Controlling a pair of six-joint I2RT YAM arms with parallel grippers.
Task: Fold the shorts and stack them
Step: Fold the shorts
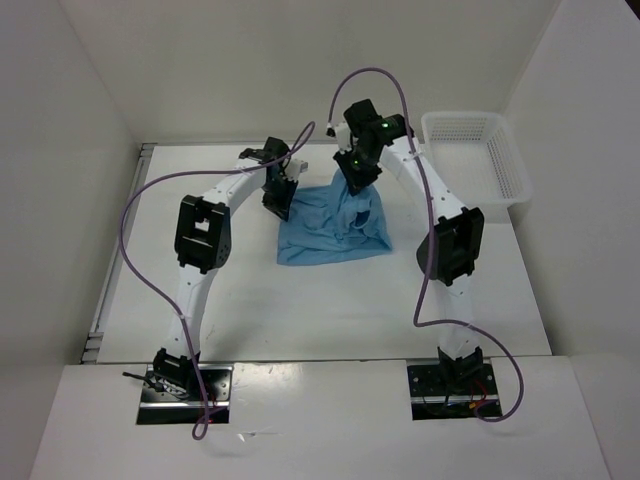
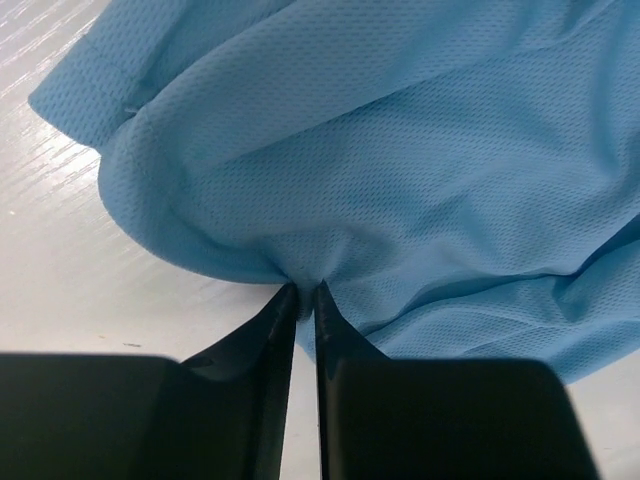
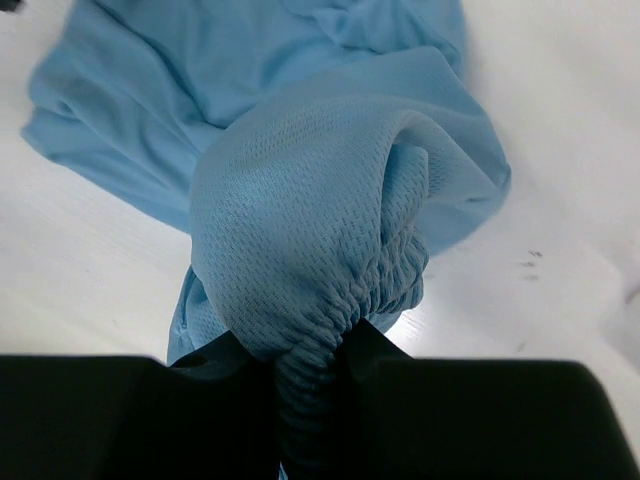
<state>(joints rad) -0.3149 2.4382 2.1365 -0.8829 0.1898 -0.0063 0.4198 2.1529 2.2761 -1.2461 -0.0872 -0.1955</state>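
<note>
Sky-blue shorts (image 1: pixel 333 225) lie left of the basket (image 1: pixel 478 150): left gripper (image 2: pixel 300 290) pinches a thin fold, right gripper (image 3: pixel 305 350) clamps the waistband (image 3: pixel 330 310) (bunched). Carry the waistband over the slack cloth, keeping the left gripper low.

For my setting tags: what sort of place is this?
Likely a robotics lab cell: a white table boxed in by plain white panels, two arms bolted at its edge, with shorts and a basket on it.

Sky-blue mesh shorts (image 1: pixel 325 235), rumpled, lying toward the far middle.
We see them loosely spread, the elastic waistband (image 3: pixel 340 300) bunched and lifted at far right, the far left edge puckered.
</note>
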